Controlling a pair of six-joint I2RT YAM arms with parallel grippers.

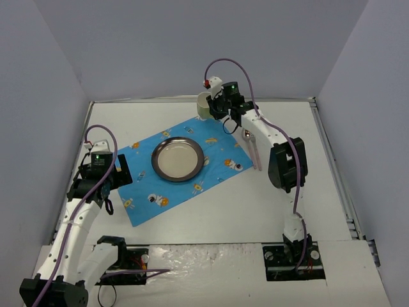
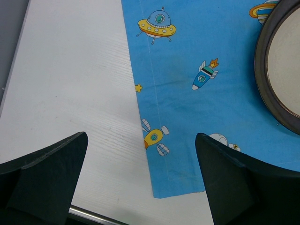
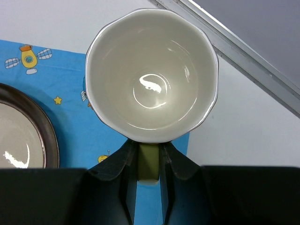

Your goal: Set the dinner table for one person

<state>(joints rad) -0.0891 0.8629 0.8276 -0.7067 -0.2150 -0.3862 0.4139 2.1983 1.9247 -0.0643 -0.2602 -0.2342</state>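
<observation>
The dinner table is a matte-white top. On it lies a blue cartoon-print placemat with a dark-rimmed cream ceramic plate in its middle. My right gripper is shut on the olive handle of a cream cup, holding it upright over the placemat's far corner. The cup also shows in the top view. A spoon with a pink handle lies on the table just right of the placemat. My left gripper is open and empty over the placemat's left corner.
A metal edge strip runs along the table's far edge just behind the cup, and another strip shows below my left fingers. Grey walls enclose the table on three sides. The plate's rim is left of the cup.
</observation>
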